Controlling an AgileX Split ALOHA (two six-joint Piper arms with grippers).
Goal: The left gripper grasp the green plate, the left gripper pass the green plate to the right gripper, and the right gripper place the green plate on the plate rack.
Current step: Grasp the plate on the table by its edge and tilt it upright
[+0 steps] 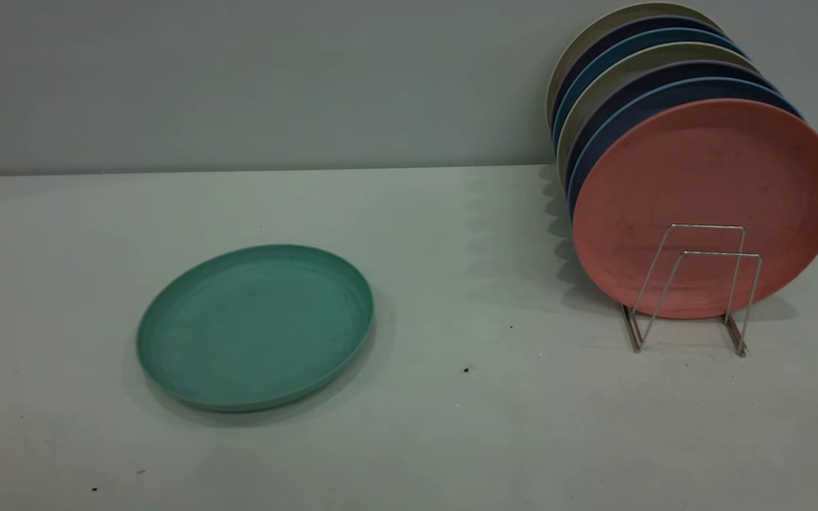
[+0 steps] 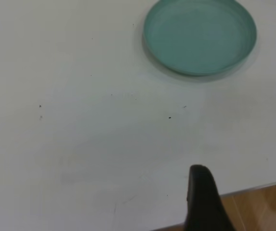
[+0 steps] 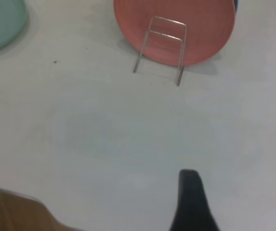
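Lying flat on the bench [image 1: 451,440], rim up, the green plate [image 1: 255,326] sits well apart from the plate rack [image 1: 693,287] by the back edge. Rack nearly full; salmon-pink plate [image 1: 706,202] foremost, front wire loops free. Left gripper [image 2: 204,202] and right gripper [image 3: 191,204] each show as one dark finger only; spread cannot be told. Risk, probably: low rim gives little purchase, so fingers may skid the plate on the smooth pale surface. Plain grey wall [image 1: 238,78] behind
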